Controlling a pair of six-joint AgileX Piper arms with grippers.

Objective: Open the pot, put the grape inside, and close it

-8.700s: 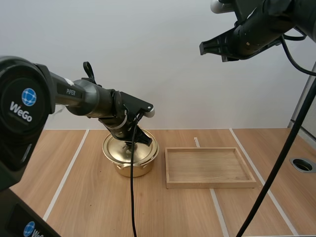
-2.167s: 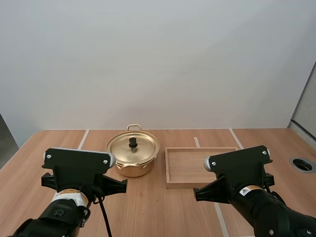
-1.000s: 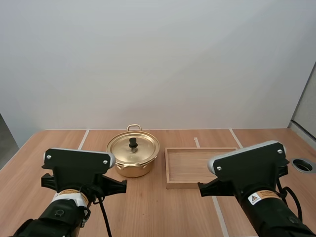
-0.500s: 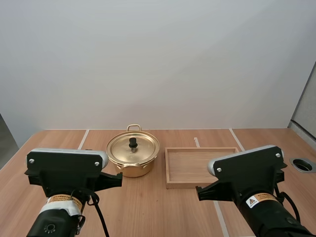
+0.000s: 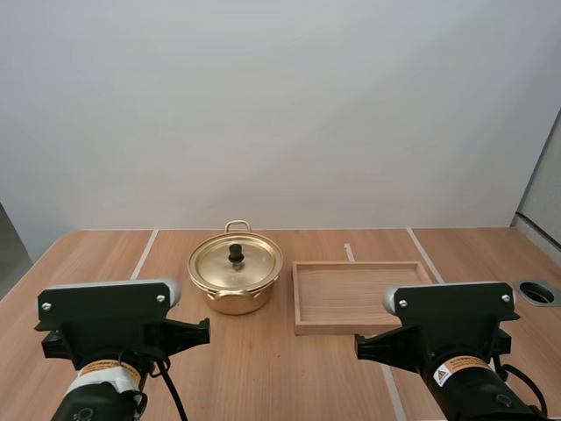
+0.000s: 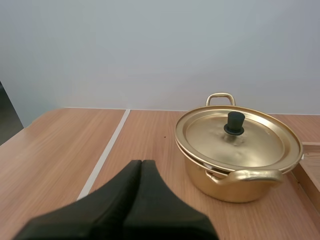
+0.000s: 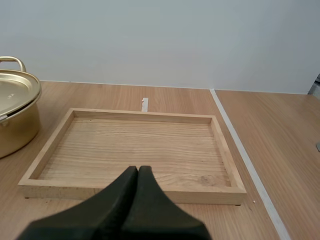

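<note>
Both arms dropping lower at the near edge

Both arms are sitting lower than half a second ago: left arm [image 5: 105,320] and right arm [image 5: 451,316] are hanging over the near edge of the counter [image 5: 263,368]. Wooden tray [image 5: 368,328] is lying flat right of centre. Pot [image 5: 233,300] is standing just beside the tray's left end, with lid [image 5: 250,267] sitting on it and black knob [image 5: 235,253] upright. Left end effector [image 6: 141,162] is pointing at bare counter left of the pot, well short of it, fingers pressed into one wedge, gripping nothing. Right end effector [image 7: 138,169] is aiming at the tray's near rim, fingers likewise pressed together.
</note>
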